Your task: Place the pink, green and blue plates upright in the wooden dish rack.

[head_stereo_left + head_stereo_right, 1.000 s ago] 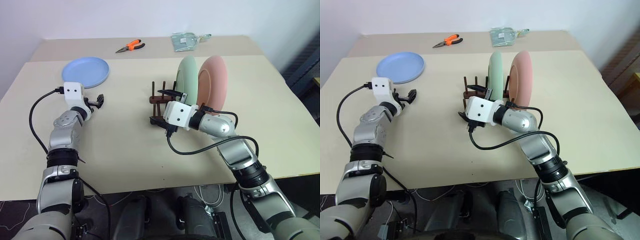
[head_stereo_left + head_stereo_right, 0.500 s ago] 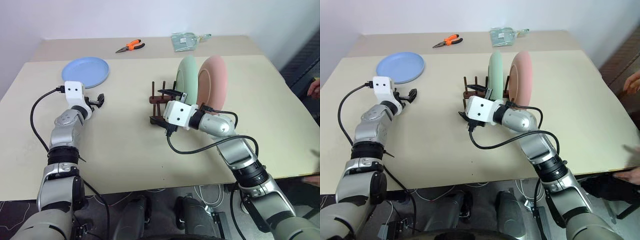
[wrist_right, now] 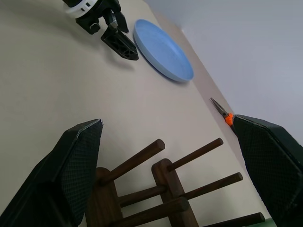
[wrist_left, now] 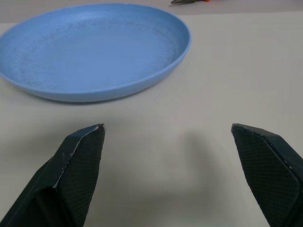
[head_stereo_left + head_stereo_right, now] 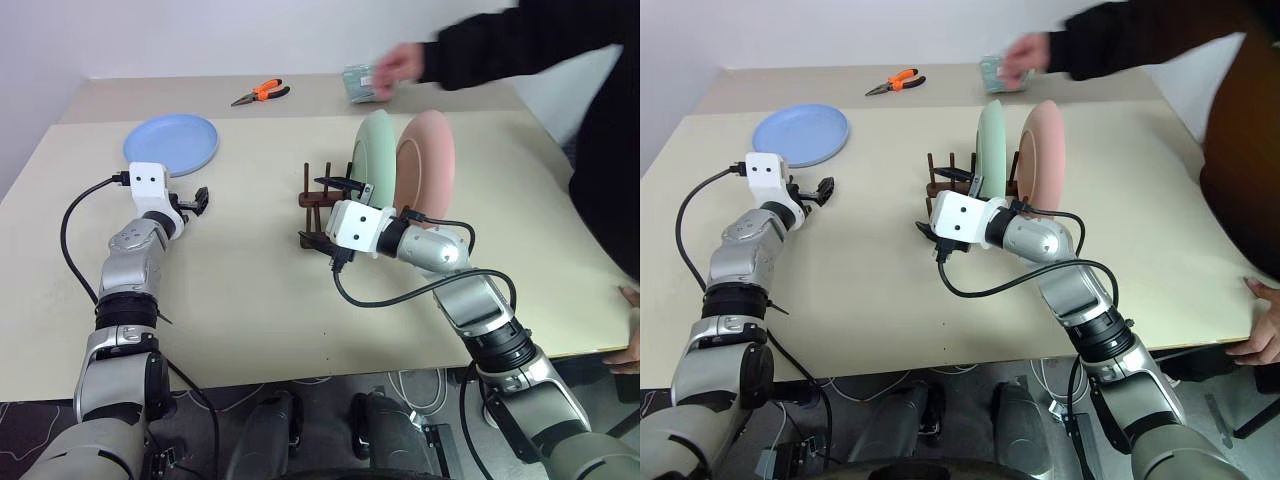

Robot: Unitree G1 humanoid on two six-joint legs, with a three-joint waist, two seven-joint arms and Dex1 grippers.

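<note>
The wooden rack (image 5: 322, 205) sits mid-table, and two plates stand upright in it: the green plate (image 5: 377, 152) and, just beside it on the far right end, the pink plate (image 5: 427, 165). The pegs nearer my left side stand bare. My right arm crosses in front of the rack, so its base and the lower edges of both plates are hidden from my head view.

The blue plate (image 5: 172, 143) lies flat on the table (image 5: 250, 290), well apart from the rack, off to my left. My left gripper (image 5: 197, 200) hovers just short of its near rim, jaws spread wide with nothing between them. From that wrist, the plate's far left edge is cut off.

My right gripper (image 5: 332, 215) sits by the rack's bare pegs, jaws wide apart too, gripping nothing.

At the back of the table lie orange-handled pliers (image 5: 260, 94). A person's hand (image 5: 390, 65), blurred, reaches over a clear packet (image 5: 362, 83) there; whether it touches I cannot tell. Another hand (image 5: 1262, 335) rests at the table's right edge.
</note>
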